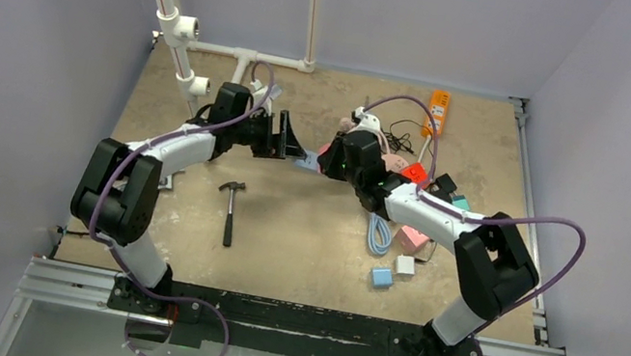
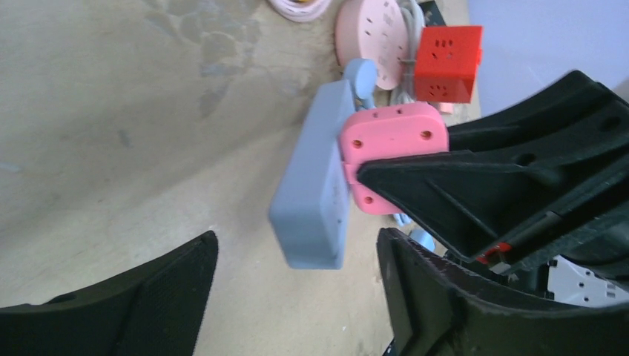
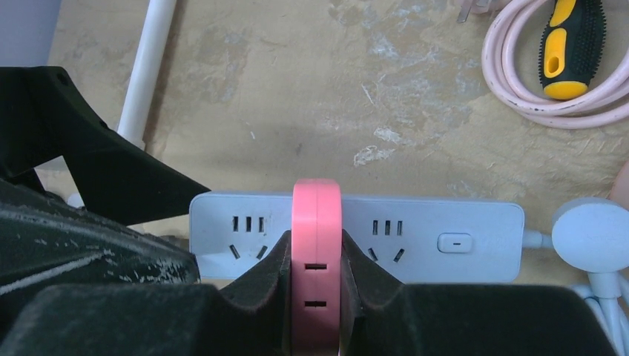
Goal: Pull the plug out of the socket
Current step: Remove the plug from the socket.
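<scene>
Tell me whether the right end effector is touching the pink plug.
Touching. The right wrist view shows the right end effector closed on the pink plug, both fingers pressed against its sides.

The overhead camera sits high beyond the 6 o'clock edge, looking down and forward over the whole tan mottled tabletop (image 1: 302, 234). The left wrist camera looks close and low towards 3 o'clock, the right wrist camera closer still towards roughly 10 o'clock. All three share the pale blue plastic power strip (image 3: 423, 215) and rounded pink plastic plug (image 3: 317, 222) near centre
</scene>
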Controlling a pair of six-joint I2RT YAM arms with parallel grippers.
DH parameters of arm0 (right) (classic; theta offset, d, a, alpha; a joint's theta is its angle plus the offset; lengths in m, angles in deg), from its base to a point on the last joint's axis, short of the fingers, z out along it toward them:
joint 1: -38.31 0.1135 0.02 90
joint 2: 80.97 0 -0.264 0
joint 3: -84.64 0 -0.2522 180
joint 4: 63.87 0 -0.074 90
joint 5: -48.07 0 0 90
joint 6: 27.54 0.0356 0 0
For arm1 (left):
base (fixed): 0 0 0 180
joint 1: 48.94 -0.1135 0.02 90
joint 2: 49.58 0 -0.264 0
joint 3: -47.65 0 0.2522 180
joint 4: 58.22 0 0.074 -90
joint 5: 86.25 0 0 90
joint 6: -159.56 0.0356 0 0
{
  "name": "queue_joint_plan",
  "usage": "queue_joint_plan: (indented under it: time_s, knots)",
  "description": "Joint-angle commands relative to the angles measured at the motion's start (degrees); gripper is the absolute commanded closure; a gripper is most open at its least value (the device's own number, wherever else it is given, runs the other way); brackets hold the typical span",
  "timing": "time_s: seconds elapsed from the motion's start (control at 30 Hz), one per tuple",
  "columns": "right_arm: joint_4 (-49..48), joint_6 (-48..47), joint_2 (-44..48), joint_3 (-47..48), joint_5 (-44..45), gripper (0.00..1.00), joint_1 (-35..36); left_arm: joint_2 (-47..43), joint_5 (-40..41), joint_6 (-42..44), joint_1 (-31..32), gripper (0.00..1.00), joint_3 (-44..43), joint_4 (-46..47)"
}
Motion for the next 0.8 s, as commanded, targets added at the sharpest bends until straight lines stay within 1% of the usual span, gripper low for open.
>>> queue_joint_plan:
  time_s: [0.0,0.17,0.27,0.4,0.5,0.7,0.73,0.77]
  knots:
    - [-4.97,0.05,2.69,-0.05,-0.35,1.00,-0.38,1.06,-5.01,-1.43,1.52,0.29,0.49,5.58]
    - [-5.52,-0.21,3.20,-0.51,-1.19,1.00,-0.39,1.97,-5.62,-2.07,2.11,0.43,0.59,6.21]
    - [-5.52,-0.50,3.44,-0.51,-1.37,1.00,-0.37,2.33,-5.85,-2.29,2.11,0.49,0.54,6.35]
    - [-5.69,-0.72,3.69,-0.68,-1.90,1.00,-0.44,2.84,-6.25,-2.97,2.11,0.59,0.70,7.02]
    - [-5.87,-0.86,3.79,-0.99,-1.93,1.00,-0.45,3.18,-6.50,-3.12,2.11,0.71,0.73,7.17]
    - [-6.37,-0.76,3.55,-1.36,-2.19,1.00,-0.39,3.71,-6.20,-3.17,2.11,0.91,0.78,7.09]
    - [-6.54,-0.59,3.62,-1.66,-2.07,1.00,-0.46,3.80,-6.03,-3.14,2.11,0.96,0.66,6.91]
    - [-6.76,-0.37,3.77,-1.98,-1.90,1.00,-0.38,3.91,-5.90,-3.14,2.11,1.00,0.69,6.77]
